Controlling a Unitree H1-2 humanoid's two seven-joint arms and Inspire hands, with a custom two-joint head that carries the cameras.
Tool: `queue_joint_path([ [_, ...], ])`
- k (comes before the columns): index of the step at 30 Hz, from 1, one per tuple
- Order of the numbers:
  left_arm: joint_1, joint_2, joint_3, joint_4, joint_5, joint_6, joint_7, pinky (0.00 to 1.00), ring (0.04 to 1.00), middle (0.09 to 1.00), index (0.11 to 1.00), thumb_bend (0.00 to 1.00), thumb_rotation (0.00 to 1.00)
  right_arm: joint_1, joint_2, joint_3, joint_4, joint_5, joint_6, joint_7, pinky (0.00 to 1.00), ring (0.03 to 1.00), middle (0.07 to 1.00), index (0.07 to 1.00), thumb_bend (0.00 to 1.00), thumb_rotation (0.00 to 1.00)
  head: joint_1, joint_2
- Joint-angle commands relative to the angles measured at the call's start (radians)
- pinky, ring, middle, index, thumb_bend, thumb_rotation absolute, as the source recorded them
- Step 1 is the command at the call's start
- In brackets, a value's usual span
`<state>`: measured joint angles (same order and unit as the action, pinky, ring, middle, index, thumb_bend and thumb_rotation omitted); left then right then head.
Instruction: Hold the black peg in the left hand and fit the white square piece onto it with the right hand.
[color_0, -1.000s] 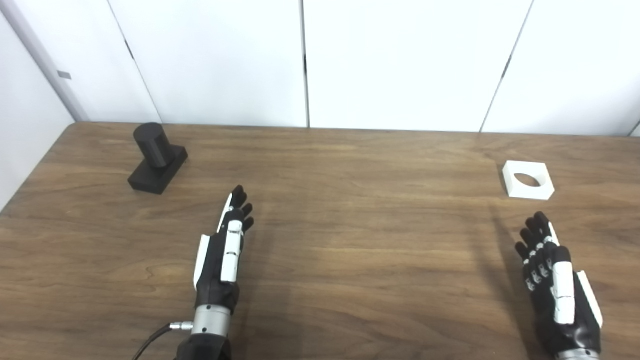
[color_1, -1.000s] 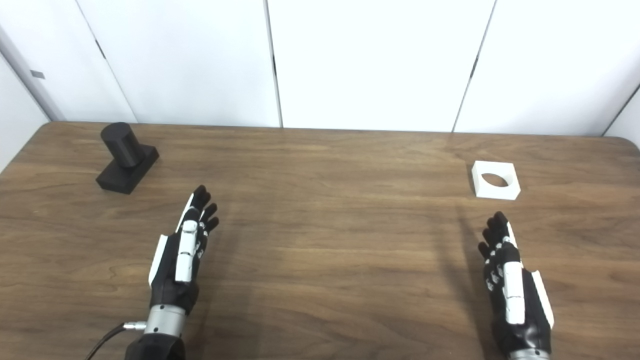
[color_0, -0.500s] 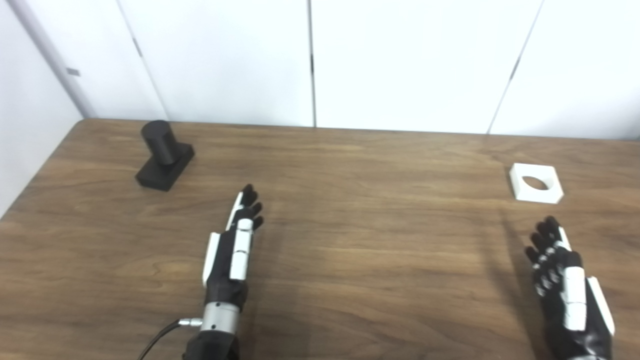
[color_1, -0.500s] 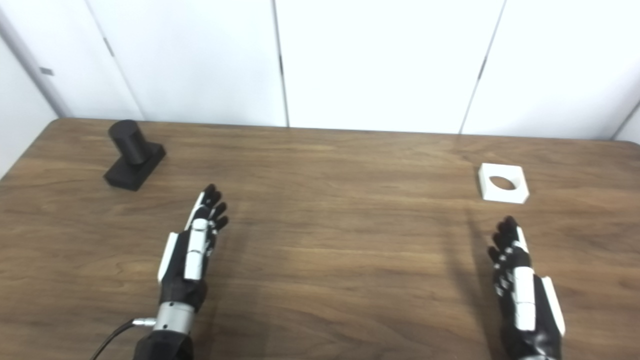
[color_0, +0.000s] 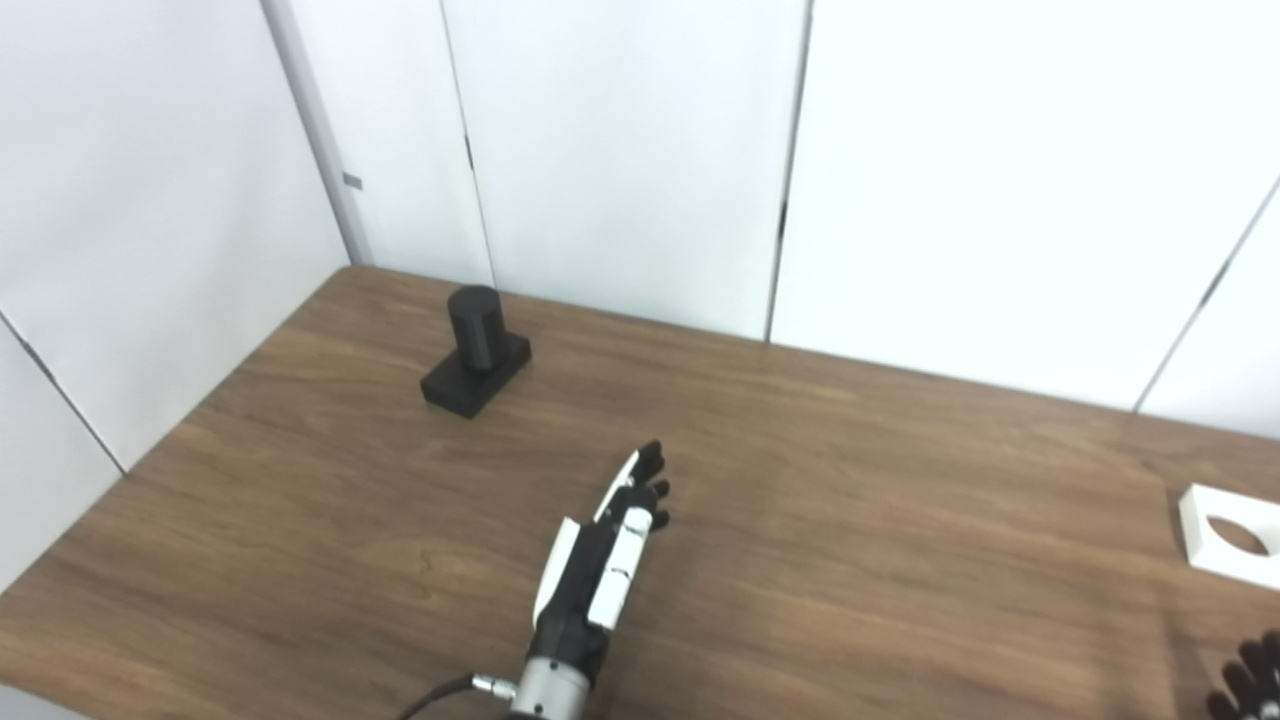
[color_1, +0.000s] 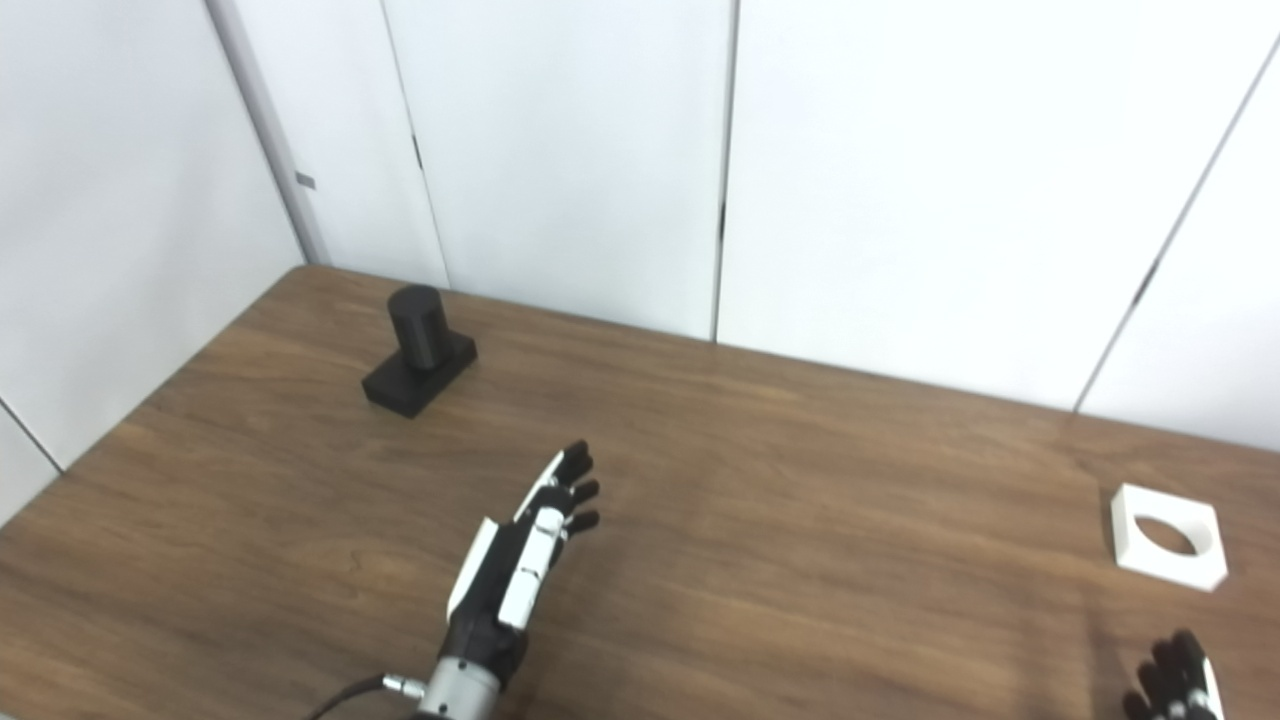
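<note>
The black peg (color_0: 476, 347), a cylinder on a rectangular black base, stands upright on the wooden table (color_0: 300, 520) at the far left. The white square piece (color_1: 1167, 535) with a round hole lies flat at the right. My left hand (color_0: 604, 560) is open and empty over the table's middle, well short of the peg. My right hand (color_1: 1172, 682) shows only its fingertips at the bottom right, below the white piece, fingers apart and empty.
White wall panels (color_0: 620, 150) rise close behind the table's far edge and along its left side. A cable (color_0: 440, 695) runs from my left wrist.
The whole picture has shifted: the camera has turned left and tilted. Both hands keep about the same pose relative to the table, still open.
</note>
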<state>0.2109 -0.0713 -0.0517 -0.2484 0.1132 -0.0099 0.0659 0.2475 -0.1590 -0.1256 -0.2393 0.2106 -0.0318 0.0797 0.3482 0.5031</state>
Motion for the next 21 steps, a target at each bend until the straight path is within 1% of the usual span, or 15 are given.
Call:
queue_joint_path([
  [1, 0.103, -0.007, -0.006, -0.015, 0.001, -0.032, 0.006, 0.90, 0.940, 0.970, 0.973, 0.47, 1.00, -0.015, 0.007, -0.014, -0.007, 0.010, -0.047, 0.001, 1.00, 1.000, 0.970, 0.993, 0.64, 1.00, -0.001, 0.001],
  [4, 0.105, -0.007, -0.008, -0.022, -0.002, -0.019, 0.005, 0.91, 0.948, 0.973, 0.980, 0.46, 1.00, -0.015, 0.010, -0.016, 0.002, 0.020, -0.053, 0.003, 1.00, 0.995, 0.958, 0.983, 0.63, 1.00, -0.010, 0.006],
  [7, 0.103, -0.005, -0.009, -0.014, 0.003, -0.029, 0.008, 0.92, 0.952, 0.975, 0.985, 0.47, 1.00, -0.014, 0.006, -0.016, -0.002, 0.017, -0.047, 0.002, 1.00, 0.998, 0.966, 0.983, 0.64, 1.00, -0.017, 0.009],
  [8, 0.101, -0.003, -0.009, -0.012, 0.007, -0.032, 0.009, 0.91, 0.950, 0.975, 0.985, 0.48, 1.00, -0.014, 0.005, -0.015, -0.004, 0.012, -0.045, 0.000, 1.00, 0.999, 0.969, 0.986, 0.64, 1.00, -0.022, 0.021],
  [9, 0.100, -0.001, -0.010, -0.012, 0.011, -0.031, 0.009, 0.91, 0.951, 0.977, 0.988, 0.49, 1.00, -0.015, 0.004, -0.015, -0.006, 0.010, -0.042, -0.002, 1.00, 0.998, 0.967, 0.986, 0.65, 1.00, -0.022, 0.021],
  [10, 0.097, 0.003, -0.010, -0.012, 0.014, -0.025, 0.007, 0.92, 0.954, 0.979, 0.992, 0.50, 1.00, -0.016, 0.003, -0.014, -0.006, 0.007, -0.037, -0.003, 1.00, 1.000, 0.963, 0.986, 0.65, 1.00, -0.032, 0.030],
  [11, 0.094, 0.007, -0.010, -0.014, 0.012, -0.016, 0.002, 0.92, 0.957, 0.984, 0.996, 0.51, 1.00, -0.020, -0.002, -0.010, 0.004, 0.011, -0.047, 0.007, 1.00, 1.000, 0.965, 0.987, 0.67, 1.00, -0.035, 0.032],
  [13, 0.091, 0.011, -0.008, -0.024, 0.003, 0.008, -0.008, 0.92, 0.963, 0.992, 1.000, 0.49, 0.97, -0.028, -0.006, -0.006, 0.015, 0.012, -0.054, 0.017, 1.00, 1.000, 0.993, 0.998, 0.69, 1.00, -0.039, 0.036],
  [15, 0.091, 0.014, -0.006, -0.047, -0.002, 0.039, -0.015, 0.92, 0.962, 0.995, 1.000, 0.42, 0.88, -0.030, -0.002, -0.005, 0.010, 0.010, -0.040, 0.014, 1.00, 1.000, 0.999, 1.000, 0.71, 1.00, -0.041, 0.037],
  [16, 0.091, 0.015, -0.004, -0.069, 0.001, 0.061, -0.017, 0.92, 0.961, 0.996, 1.000, 0.40, 0.85, -0.030, -0.001, -0.006, 0.008, 0.011, -0.035, 0.013, 1.00, 1.000, 1.000, 1.000, 0.71, 1.00, -0.041, 0.038],
  [18, 0.092, 0.018, -0.001, -0.115, 0.026, 0.103, -0.012, 0.91, 0.951, 0.993, 1.000, 0.40, 0.69, -0.028, 0.002, -0.007, 0.002, 0.013, -0.025, 0.008, 1.00, 1.000, 1.000, 1.000, 0.71, 1.00, -0.039, 0.039],
  [19, 0.092, 0.025, -0.001, -0.145, 0.059, 0.121, -0.007, 0.90, 0.946, 0.991, 1.000, 0.40, 0.64, -0.027, 0.004, -0.008, -0.001, 0.011, -0.021, 0.005, 1.00, 1.000, 1.000, 1.000, 0.71, 1.00, -0.035, 0.038],
  [21, 0.088, 0.039, 0.000, -0.199, 0.117, 0.153, -0.004, 0.92, 0.942, 0.979, 1.000, 0.38, 0.51, -0.025, 0.005, -0.007, -0.007, 0.007, -0.013, 0.002, 1.00, 1.000, 1.000, 1.000, 0.71, 1.00, -0.035, 0.038],
])
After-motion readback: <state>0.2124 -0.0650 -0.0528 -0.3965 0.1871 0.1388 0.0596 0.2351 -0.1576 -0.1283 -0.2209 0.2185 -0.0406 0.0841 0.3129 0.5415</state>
